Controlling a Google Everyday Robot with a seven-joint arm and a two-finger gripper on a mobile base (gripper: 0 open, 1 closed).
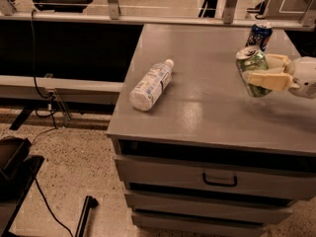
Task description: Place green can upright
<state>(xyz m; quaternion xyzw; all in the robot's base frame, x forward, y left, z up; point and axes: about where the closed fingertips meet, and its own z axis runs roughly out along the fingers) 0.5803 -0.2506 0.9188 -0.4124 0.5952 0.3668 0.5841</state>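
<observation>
1. The grey cabinet top [197,112] has its front edge running above the drawers [207,174]. Its left edge drops off just beside the white bottle [150,84], and only the rear part of the right edge shows.
2. The white bottle lies on its side near the left edge, cap toward the rear. A wide stretch of bare top separates it from the green can [253,63].
3. A dark-blue can [259,35] stands upright near the rear edge, just behind the green can and apart from it.
4. The gripper [255,72] reaches in from the right over the right part of the top, well back from the front edge. Its cream fingers [269,80] are closed around the green can's body, one in front and one behind.
5. The green can is nearly upright, slightly tilted, with its silver top and pull-tab facing up. Its shiny green sides look dented and wrinkled. Its base hangs clear of the top.
</observation>
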